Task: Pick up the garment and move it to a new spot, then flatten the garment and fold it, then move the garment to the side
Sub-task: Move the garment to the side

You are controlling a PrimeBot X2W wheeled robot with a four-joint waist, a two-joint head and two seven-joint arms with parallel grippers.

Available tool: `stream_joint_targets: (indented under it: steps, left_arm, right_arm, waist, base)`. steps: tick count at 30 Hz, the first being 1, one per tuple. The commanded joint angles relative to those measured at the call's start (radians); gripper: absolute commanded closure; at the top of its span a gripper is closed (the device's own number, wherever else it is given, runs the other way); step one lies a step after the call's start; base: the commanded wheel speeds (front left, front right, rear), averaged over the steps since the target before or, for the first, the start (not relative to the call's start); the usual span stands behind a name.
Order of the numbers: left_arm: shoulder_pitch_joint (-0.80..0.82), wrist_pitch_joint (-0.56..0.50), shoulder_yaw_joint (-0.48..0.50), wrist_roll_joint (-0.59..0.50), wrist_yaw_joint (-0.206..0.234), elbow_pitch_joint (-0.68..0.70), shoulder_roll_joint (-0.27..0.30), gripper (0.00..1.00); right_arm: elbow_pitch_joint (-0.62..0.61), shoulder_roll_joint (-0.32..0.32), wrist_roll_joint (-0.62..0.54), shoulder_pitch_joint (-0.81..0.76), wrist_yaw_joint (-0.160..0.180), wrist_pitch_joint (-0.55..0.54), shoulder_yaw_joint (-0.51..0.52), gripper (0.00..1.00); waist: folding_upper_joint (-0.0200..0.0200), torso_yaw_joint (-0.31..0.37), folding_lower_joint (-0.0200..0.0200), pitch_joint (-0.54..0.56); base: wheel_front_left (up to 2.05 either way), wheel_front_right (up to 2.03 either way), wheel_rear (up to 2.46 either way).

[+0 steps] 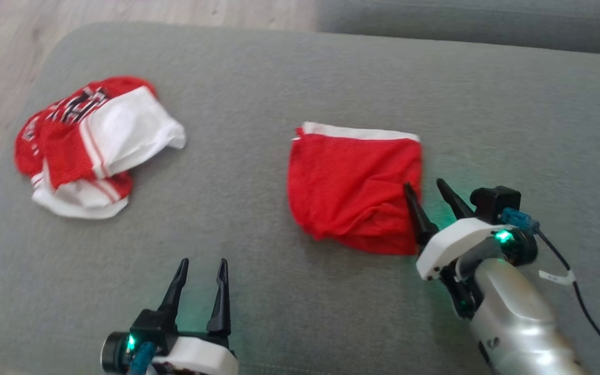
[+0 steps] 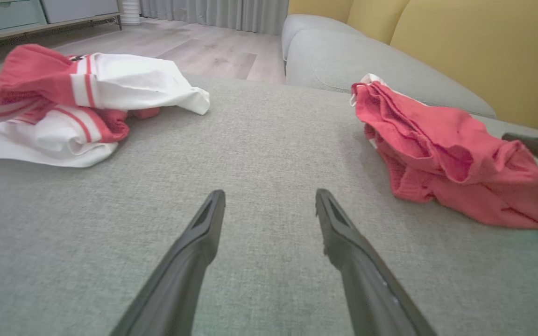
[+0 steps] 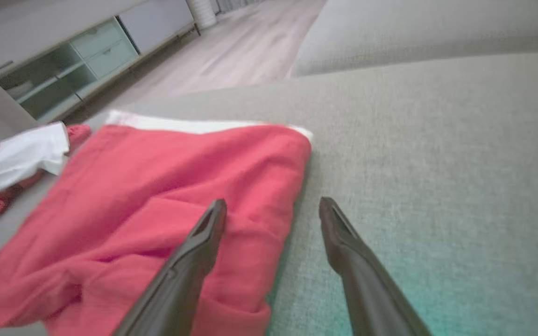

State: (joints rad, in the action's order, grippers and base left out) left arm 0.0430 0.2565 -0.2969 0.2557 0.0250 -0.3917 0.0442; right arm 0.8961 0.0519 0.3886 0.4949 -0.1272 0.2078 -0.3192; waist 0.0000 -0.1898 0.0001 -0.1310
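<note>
Grey sofa cushion (image 1: 300,78). A folded red garment (image 1: 354,192) lies just left of the right claw (image 1: 424,184), whose wide-open fingers straddle its edge. The left claw (image 1: 203,260), also wide, holds nothing. Pinching every layer should keep the fold.

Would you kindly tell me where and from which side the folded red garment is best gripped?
Probably its right edge, taken from the robot's right: the red garment lies folded flat on the cushion, and the open right pincer straddles that edge, one finger over the cloth.
</note>
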Motion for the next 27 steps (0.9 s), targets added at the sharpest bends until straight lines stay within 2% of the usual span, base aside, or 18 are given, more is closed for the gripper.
stream_joint_targets:
  steps: [1, 4, 5, 6, 7, 12, 16, 19, 27]
  left_arm:
    - [0.048, 0.005, 0.022, 0.006, 0.0, 0.024, 0.006, 0.0]
    - [0.053, 0.005, 0.023, 0.012, 0.002, 0.028, 0.006, 0.0]
    - [0.053, 0.005, 0.023, 0.011, 0.002, 0.028, 0.006, 0.0]
    - [0.053, 0.005, 0.024, 0.011, 0.002, 0.029, 0.006, 0.0]
    - [0.051, 0.005, 0.027, 0.011, 0.002, 0.029, 0.006, 0.0]
    - [0.049, 0.005, 0.029, 0.011, -0.003, 0.028, 0.006, 0.0]
    - [0.053, 0.005, 0.03, 0.009, -0.013, 0.032, 0.006, 0.0]
    - [0.058, 0.005, 0.023, 0.017, -0.035, 0.044, 0.006, 0.0]
    - [0.091, 0.005, -0.01, 0.02, -0.059, 0.07, 0.006, 0.0]
  right_arm:
    - [0.011, -0.002, -0.016, 0.036, -0.003, 0.004, -0.008, 0.0]
    - [0.086, -0.002, -0.026, 0.06, -0.003, 0.004, 0.005, 0.0]
    - [0.093, -0.002, -0.014, 0.061, -0.003, 0.006, -0.007, 0.04]
    - [0.097, -0.002, -0.005, 0.062, -0.003, 0.009, -0.023, 0.7]
    - [0.1, -0.002, 0.001, 0.062, -0.003, 0.013, -0.04, 1.0]
    - [0.097, -0.002, 0.031, 0.077, -0.003, 0.042, -0.075, 1.0]
    - [0.081, -0.002, 0.049, 0.079, -0.003, 0.052, -0.066, 1.0]
    - [0.045, -0.002, 0.071, 0.065, -0.003, 0.053, -0.053, 1.0]
    - [-0.038, -0.002, 0.059, 0.01, -0.003, 0.054, -0.053, 1.0]
  waist:
    - [0.0, -0.041, -0.0001, -0.033]
    - [0.0, -0.057, -0.0001, -0.041]
    - [0.0, -0.059, -0.0001, -0.042]
    - [0.0, -0.059, -0.0001, -0.043]
    - [0.0, -0.055, -0.0001, -0.042]
    - [0.0, -0.013, -0.0001, -0.028]
    - [0.0, 0.063, -0.0001, -0.006]
    - [0.0, 0.157, -0.0001, 0.011]
    - [0.0, 0.436, -0.0001, 0.018]
  base:
    - [0.0, 0.0, 0.0]
    - [0.0, 0.0, 0.0]
    - [0.0, 0.0, 0.0]
    - [0.0, 0.0, 0.0]
    - [0.0, 0.0, 0.0]
    - [0.0, 0.0, 0.0]
    - [0.0, 0.0, 0.0]
    - [0.0, 0.0, 0.0]
    - [0.0, 0.0, 0.0]
